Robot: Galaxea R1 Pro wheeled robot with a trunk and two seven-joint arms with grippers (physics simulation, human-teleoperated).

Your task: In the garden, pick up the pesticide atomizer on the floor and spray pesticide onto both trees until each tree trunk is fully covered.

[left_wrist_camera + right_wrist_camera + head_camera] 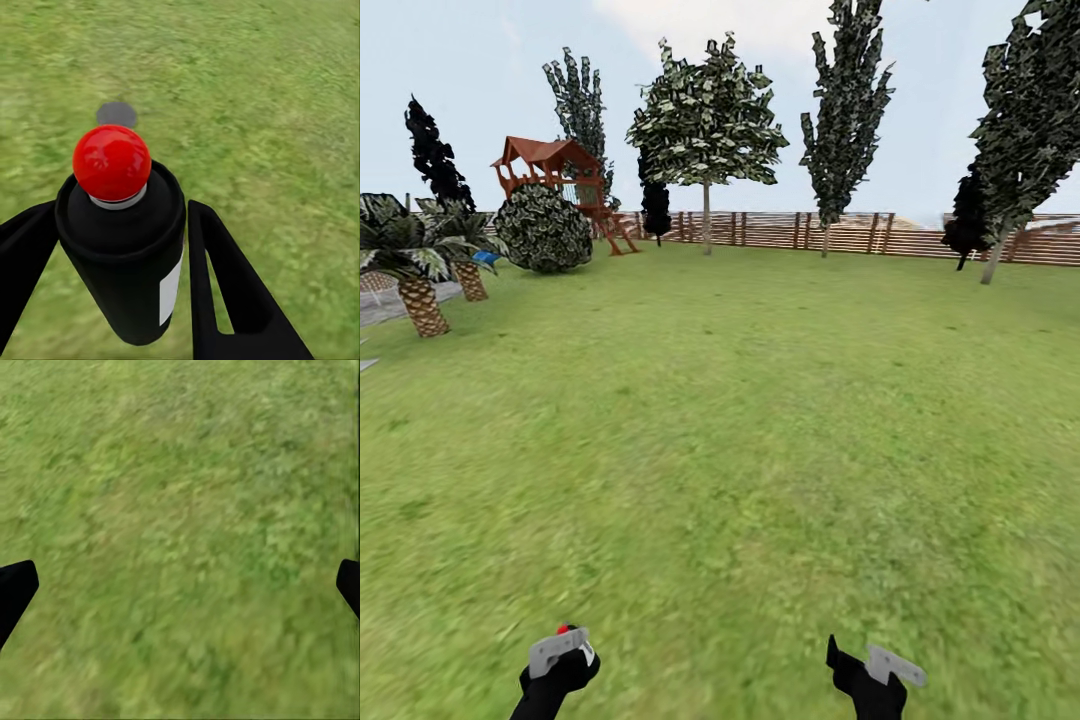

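Atomizer clamped in left tool — right tool wide open

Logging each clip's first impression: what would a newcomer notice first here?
The red-capped black can clamped in the left pincer grabs the eye. Beyond it, a wide green lawn runs to a slatted brown fence, with a broad leafy tree ahead and a red playhouse far left.

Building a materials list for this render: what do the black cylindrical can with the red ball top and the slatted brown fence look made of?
Black can: matte plastic or painted metal, unclear. Its red ball top: glossy plastic, judging by bright highlights. Slatted fence: wood, from brown horizontal boards and posts.
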